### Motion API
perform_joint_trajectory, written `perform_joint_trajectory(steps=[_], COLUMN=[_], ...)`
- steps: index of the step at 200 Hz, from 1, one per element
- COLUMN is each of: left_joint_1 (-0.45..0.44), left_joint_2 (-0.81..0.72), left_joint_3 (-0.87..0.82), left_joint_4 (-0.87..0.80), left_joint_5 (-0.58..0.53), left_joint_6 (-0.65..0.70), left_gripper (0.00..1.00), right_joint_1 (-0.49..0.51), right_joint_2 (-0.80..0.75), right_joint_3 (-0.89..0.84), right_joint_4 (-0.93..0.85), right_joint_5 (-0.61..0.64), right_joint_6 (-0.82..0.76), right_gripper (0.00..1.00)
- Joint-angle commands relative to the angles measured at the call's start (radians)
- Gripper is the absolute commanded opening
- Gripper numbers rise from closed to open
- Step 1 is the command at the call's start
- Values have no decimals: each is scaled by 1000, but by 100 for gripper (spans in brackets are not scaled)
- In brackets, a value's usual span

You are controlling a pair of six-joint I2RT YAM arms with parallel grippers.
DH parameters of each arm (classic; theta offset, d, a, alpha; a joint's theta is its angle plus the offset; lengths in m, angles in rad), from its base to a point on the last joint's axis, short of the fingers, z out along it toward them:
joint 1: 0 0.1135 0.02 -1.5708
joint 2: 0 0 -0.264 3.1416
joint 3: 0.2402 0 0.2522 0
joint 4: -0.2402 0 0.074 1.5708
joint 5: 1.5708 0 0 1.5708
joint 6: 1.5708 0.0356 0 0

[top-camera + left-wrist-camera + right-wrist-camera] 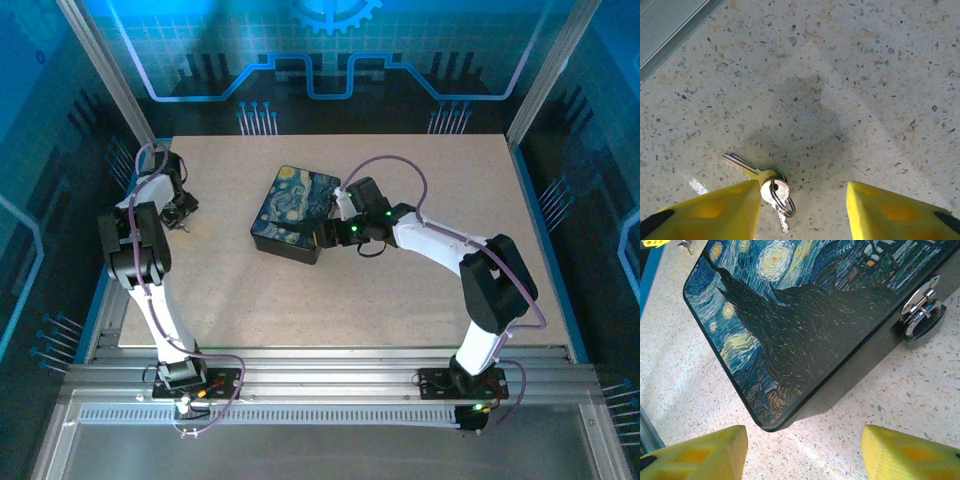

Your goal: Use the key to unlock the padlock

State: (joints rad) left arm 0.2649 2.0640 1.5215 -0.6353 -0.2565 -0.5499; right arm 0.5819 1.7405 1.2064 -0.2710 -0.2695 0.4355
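Note:
The key (775,192), small and silvery, lies on the speckled table on a ring (785,200) with a second, brass-coloured key (742,165). My left gripper (804,192) hangs open just over them at the table's far left (180,212). Its left finger (725,210) sits right against the key heads. The padlock (922,320), a dark body with a silvery shackle, hangs from the hasp on the side of the black box (805,315). My right gripper (804,435) is open and empty, raised at the near corner of the box (295,210).
The box with the blue-and-yellow painted lid lies in the middle of the table. A metal rail (670,30) runs along the table's left edge close to the keys. Bare tabletop (330,300) stretches between the box and the arm bases.

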Motion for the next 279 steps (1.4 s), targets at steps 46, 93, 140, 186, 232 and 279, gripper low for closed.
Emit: perform_joint_trajectory(steps=[46, 93, 140, 186, 232, 279], left_joint_1=[10, 12, 14, 13, -26, -201], left_joint_2=[30, 22, 28, 1, -137, -357], left_joint_3=[-32, -37, -34, -56, -89, -95], left_joint_4=[-44, -36, -40, -34, -33, -62], left_joint_5=[4, 7, 11, 24, 81, 158], left_joint_6=[-10, -17, -18, -19, -6, 18], left_gripper=[45, 38, 25, 12, 1, 1], right_joint_1=[-4, -7, -10, -20, -38, -127], right_joint_2=[22, 19, 1, -30, -79, -193], right_joint_3=[43, 41, 29, 7, -28, -113], right_joint_4=[-17, -18, -23, -30, -42, -70], right_joint_5=[-14, -12, -4, 3, 11, 13], right_joint_6=[-18, -18, -21, -23, -22, -22], right_gripper=[61, 60, 60, 60, 60, 60])
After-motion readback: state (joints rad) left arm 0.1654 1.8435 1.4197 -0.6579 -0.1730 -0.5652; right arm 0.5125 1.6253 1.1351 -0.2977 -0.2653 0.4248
